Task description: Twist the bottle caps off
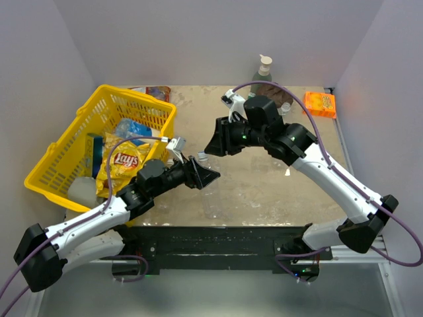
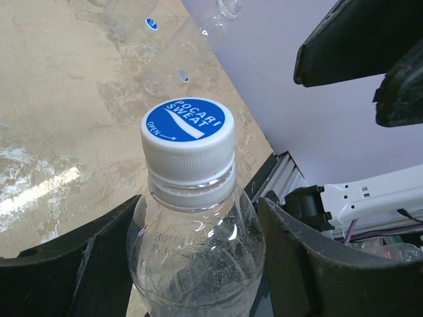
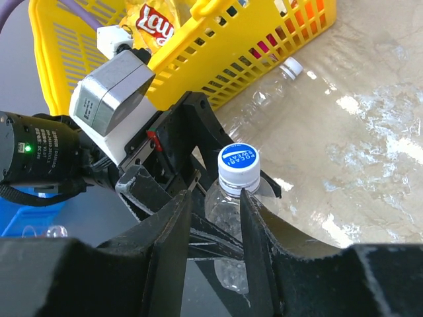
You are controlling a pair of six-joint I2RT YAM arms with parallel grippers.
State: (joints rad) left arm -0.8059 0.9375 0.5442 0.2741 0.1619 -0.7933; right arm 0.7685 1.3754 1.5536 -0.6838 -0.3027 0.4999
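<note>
Left tool [image 2: 198, 206] clenched on bottle [image 2: 197, 264] below cap [image 2: 188, 139]; right tool [image 3: 215, 197] slightly parted, near but off cap

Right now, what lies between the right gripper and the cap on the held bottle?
Nothing: the left wrist view shows bare air between the cap and the right gripper, which hangs apart from it.

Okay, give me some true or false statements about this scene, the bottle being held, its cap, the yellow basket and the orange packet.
1. The left gripper grips a clear plastic bottle. True.
2. The white ribbed cap with a blue top sits on that bottle. True.
3. The cap's print reads Coca-Cola. False: it reads Pocari Sweat.
4. The orange packet lies inside the yellow plastic basket. False: it lies at the table's far right, outside the basket.
5. A Lay's chip bag is in the basket. True.
</note>
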